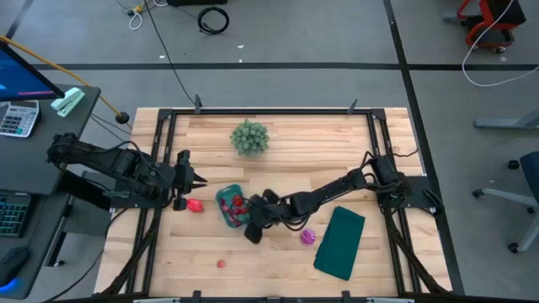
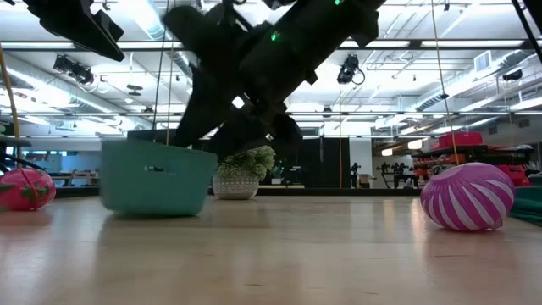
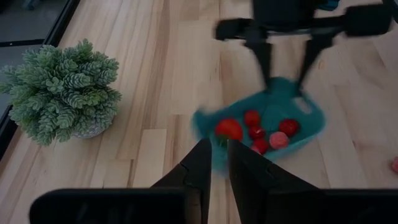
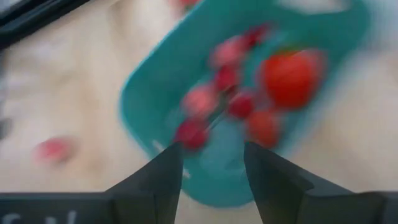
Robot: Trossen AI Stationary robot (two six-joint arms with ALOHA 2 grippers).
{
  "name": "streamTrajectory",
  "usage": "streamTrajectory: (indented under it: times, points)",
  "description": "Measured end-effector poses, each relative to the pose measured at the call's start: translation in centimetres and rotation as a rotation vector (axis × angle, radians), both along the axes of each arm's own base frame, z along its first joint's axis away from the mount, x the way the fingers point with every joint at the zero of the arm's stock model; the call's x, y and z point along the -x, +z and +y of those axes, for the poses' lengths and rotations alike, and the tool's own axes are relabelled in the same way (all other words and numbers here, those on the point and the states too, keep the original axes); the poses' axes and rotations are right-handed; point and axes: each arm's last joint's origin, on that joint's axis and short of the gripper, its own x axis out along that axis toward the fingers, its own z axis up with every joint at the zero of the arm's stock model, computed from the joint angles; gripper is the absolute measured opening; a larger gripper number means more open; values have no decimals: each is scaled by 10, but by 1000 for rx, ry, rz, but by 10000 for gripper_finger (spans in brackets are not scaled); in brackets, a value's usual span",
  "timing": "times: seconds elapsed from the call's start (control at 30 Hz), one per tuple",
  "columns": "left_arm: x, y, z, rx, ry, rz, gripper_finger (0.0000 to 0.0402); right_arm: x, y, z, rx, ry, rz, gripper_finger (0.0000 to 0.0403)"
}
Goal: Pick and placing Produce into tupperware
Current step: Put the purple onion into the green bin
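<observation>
Tupperware mid-desk, red produce inside | right gripper at tub's edge, jaws spread over rim | left gripper beside tub, jaws nearly together, empty | loose pieces: red, purple, small red

High straight down; low level at tabletop; both wrists near, sharing tupperware.

Right arm reaches low across the table toward centre, elbow bent, wrist angled down. Its dark two-finger right gripper has fingers spread apart.

Left arm folded at the left table edge. Dark two-finger left gripper points inward, fingers nearly together.
</observation>
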Motion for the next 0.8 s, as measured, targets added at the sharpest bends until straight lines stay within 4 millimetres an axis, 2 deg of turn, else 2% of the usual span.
streamTrajectory:
  times: [0.17,0.3,0.37,0.5,0.67,0.8]
  points:
    - [0,0,0,0,0,0,58,7,-1,24,-212,170,68,174]
    - [0,0,0,0,0,-1,52,13,4,36,-201,235,67,174]
    - [0,0,0,0,0,-1,51,14,11,35,-127,250,42,174]
    - [0,0,0,0,-1,-3,55,16,37,30,1,288,-46,174]
    - [0,0,0,0,0,-2,61,18,68,29,25,319,-173,174]
    - [0,0,0,1,0,-2,60,13,93,15,101,269,-329,174]
